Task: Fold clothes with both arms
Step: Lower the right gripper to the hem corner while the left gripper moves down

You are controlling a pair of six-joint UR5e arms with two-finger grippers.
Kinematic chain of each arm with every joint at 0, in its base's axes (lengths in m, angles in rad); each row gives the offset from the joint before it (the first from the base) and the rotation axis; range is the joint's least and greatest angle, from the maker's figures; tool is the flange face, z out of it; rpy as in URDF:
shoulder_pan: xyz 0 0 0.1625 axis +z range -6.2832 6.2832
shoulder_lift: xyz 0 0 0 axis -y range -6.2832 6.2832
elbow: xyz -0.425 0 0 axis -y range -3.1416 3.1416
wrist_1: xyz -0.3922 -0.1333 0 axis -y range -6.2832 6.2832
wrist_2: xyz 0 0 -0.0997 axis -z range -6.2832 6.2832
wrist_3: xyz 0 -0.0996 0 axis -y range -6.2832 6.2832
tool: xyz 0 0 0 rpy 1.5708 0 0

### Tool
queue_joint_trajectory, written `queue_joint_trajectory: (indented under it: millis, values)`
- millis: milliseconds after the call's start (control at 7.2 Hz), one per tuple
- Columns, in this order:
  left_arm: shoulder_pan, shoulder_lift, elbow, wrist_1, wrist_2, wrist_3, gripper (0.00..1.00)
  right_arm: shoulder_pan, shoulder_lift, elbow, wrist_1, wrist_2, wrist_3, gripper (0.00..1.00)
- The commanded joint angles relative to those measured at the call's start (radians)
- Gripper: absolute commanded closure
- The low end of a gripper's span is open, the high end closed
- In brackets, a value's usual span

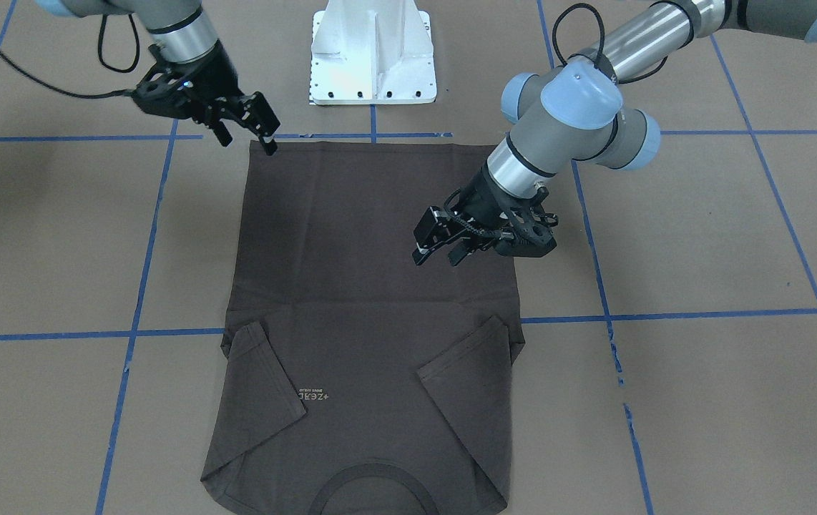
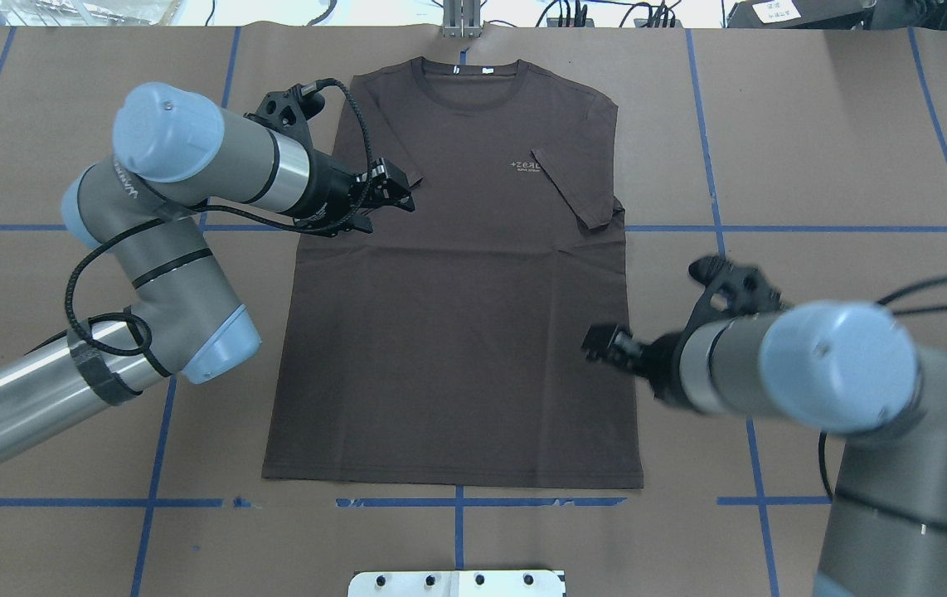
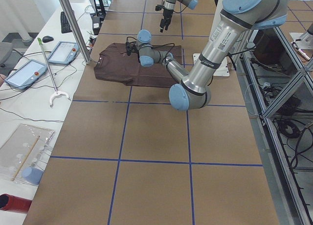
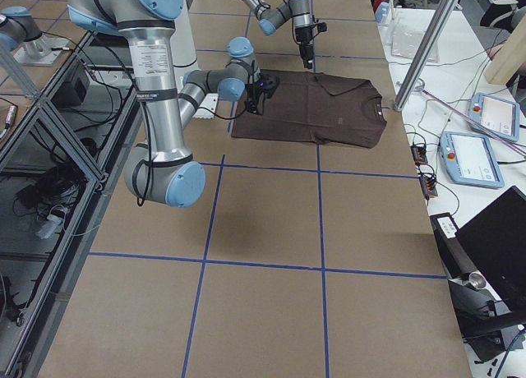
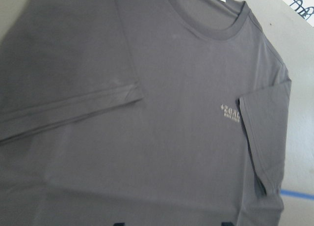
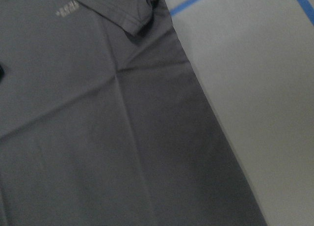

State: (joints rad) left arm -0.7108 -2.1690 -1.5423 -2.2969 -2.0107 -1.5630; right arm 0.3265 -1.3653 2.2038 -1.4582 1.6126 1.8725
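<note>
T-shirt (image 1: 373, 272) lies flat | left gripper (image 1: 441, 252), right gripper (image 1: 247, 141) both spread, empty | risk: mismatched pinches could skew fold

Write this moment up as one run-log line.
shirt: flat, front up, sleeves folded in | left tool: open, empty, above shirt by sleeve | right tool: open, empty, above shirt edge near hem

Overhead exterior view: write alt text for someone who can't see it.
A dark brown-grey short-sleeved T-shirt lies flat on the brown table with blue tape lines, collar farthest from the robot, both sleeves folded inward. The left black pincer is open over the sleeve on that side; the right black pincer, blurred, is over the shirt's right edge.
</note>
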Motion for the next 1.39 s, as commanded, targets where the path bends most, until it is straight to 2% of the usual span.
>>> queue_joint_trajectory:
  millis: [0,416,694,1111,1249]
  values:
    - [-0.007,0.015,-0.021,0.001,-0.002,0.029,0.27,-0.287,-0.017,0.021,-0.100,-0.319,0.297,0.10]
    - [-0.009,0.018,-0.021,0.001,0.004,0.034,0.27,-0.290,-0.020,-0.085,-0.100,-0.330,0.297,0.17]
    - [-0.007,0.018,-0.015,-0.001,0.004,0.035,0.27,-0.270,-0.017,-0.140,-0.093,-0.330,0.293,0.18]
    - [-0.006,0.018,-0.012,-0.001,0.004,0.035,0.27,-0.264,-0.023,-0.153,-0.099,-0.323,0.292,0.19]
    - [-0.006,0.018,-0.010,-0.001,0.004,0.035,0.27,-0.265,-0.020,-0.159,-0.099,-0.319,0.293,0.24]
